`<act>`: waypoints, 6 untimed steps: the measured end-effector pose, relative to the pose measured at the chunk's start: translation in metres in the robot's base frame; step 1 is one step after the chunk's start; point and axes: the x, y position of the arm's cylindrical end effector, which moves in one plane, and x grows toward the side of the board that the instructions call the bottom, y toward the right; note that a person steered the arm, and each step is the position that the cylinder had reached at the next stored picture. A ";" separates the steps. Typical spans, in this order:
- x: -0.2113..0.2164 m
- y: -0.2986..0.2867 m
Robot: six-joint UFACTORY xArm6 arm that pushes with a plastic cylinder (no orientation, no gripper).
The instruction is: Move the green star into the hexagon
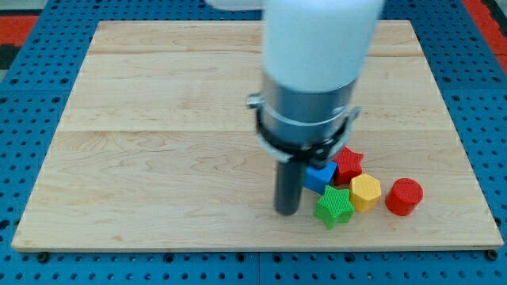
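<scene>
Bench (pixel 158 119): pale wooden board, lying on a blue perforated base (pixel 24 95). Green star (pixel 333 207): ridged block, resting flat near the bench's near edge, right of centre. Yellow hexagon (pixel 365 192) touches its right side; blue block (pixel 320 176), shape unclear, and red star (pixel 348 164) sit just behind; red cylinder (pixel 404 196) farther right. My tip (pixel 287 211) stands just left of the green star, apparently close to touching. No jaws fitted, so none to report as spread or pressed together.

A blue block (pixel 320 176), red star (pixel 348 163) and red cylinder (pixel 404 196) sit on a wooden board (pixel 158 142).
</scene>
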 end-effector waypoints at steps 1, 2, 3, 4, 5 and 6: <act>0.020 0.008; 0.010 0.042; -0.001 0.065; 0.003 0.046; 0.007 -0.039; -0.053 -0.057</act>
